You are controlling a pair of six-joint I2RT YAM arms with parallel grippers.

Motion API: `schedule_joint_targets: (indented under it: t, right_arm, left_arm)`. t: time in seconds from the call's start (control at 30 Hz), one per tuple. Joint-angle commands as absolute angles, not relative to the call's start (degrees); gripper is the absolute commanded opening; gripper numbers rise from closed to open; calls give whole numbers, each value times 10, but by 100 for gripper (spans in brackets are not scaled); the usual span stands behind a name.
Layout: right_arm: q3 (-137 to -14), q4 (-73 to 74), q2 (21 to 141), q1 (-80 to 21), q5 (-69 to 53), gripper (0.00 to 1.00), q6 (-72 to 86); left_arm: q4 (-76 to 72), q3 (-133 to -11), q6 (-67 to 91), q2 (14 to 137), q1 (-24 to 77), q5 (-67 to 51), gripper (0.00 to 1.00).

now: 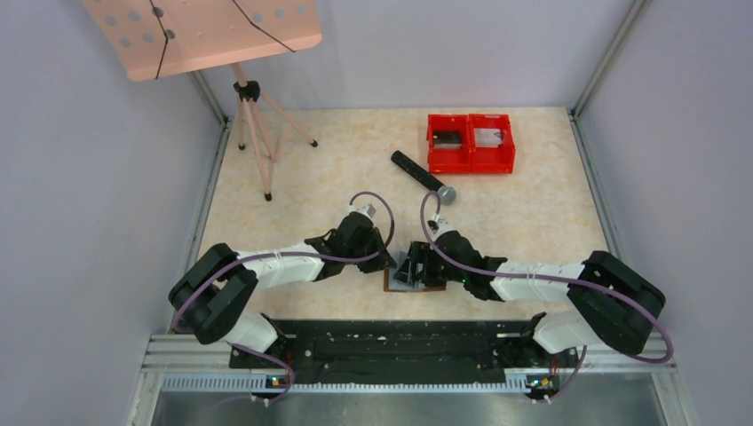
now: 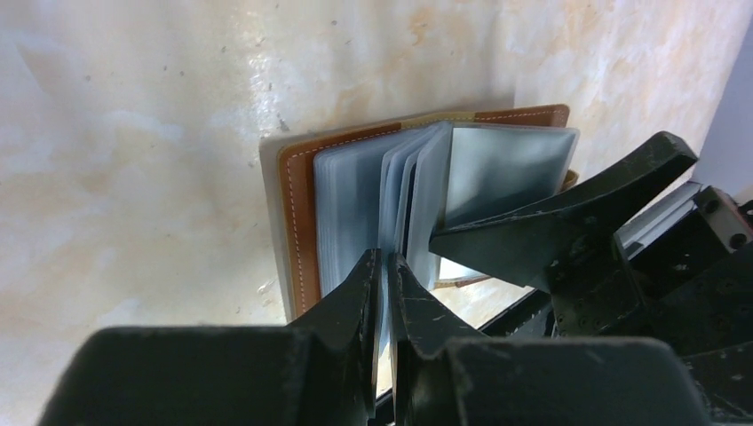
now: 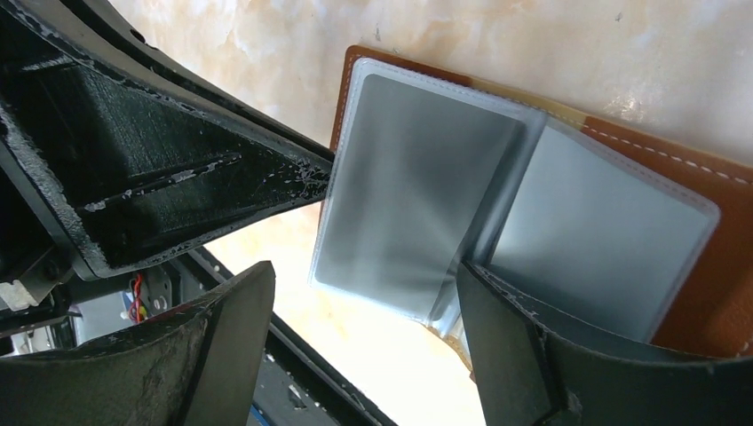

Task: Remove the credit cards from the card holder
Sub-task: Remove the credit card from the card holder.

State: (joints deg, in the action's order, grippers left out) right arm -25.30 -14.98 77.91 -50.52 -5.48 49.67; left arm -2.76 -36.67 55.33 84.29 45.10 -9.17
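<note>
Right at the near edge of the table (image 1: 533, 222), both arms crowd in on the card holder (image 2: 297, 204). It lies open and flat, tan leather cover down, with its grey-blue plastic pockets fanned up like pages. The left gripper (image 2: 384, 266) is pinched almost shut on one thin sleeve leaf (image 2: 417, 195) standing out of the fan. Whether there's a card inside that leaf, I can't tell. The right gripper (image 3: 364, 275) is spread wide and holding nothing. One finger looks to be resting on the right-hand pages, the other hangs over the table top. That reads as bracing, though real contact is hard to call.

Here's the danger: if the left has hold of pocket and not card, a pull drags the whole holder along or strains the leaf at the spine. The holder looks light, and with only one finger pinning it, it could skid off the near edge onto the rail below. The fingers of the two arms are also just beside each other, so a sideways tug risks a knock.

Farther back there's a black stick with a grey tip (image 1: 424, 177), then the red twin bins (image 1: 471, 143), and away on the left a tripod (image 1: 253, 133) carrying a pink perforated board (image 1: 204, 31)
</note>
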Motion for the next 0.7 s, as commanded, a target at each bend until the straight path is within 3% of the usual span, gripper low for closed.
schedule_joint_targets:
  t: [0.0, 0.17, 0.43, 0.67]
  right_arm:
    - [-267, -135, 800, -510, -26, 76, 485]
    - [-269, -129, 802, -512, -21, 76, 486]
    - [-268, -127, 800, -512, -18, 64, 490]
    - [-258, -121, 783, -512, -13, 64, 495]
  left_arm:
    - [-88, -374, 555, 843, 478, -159, 12]
    - [-103, -367, 557, 835, 480, -163, 12]
    - [-91, -365, 560, 836, 482, -157, 12]
    - [-70, -365, 558, 837, 482, -139, 11]
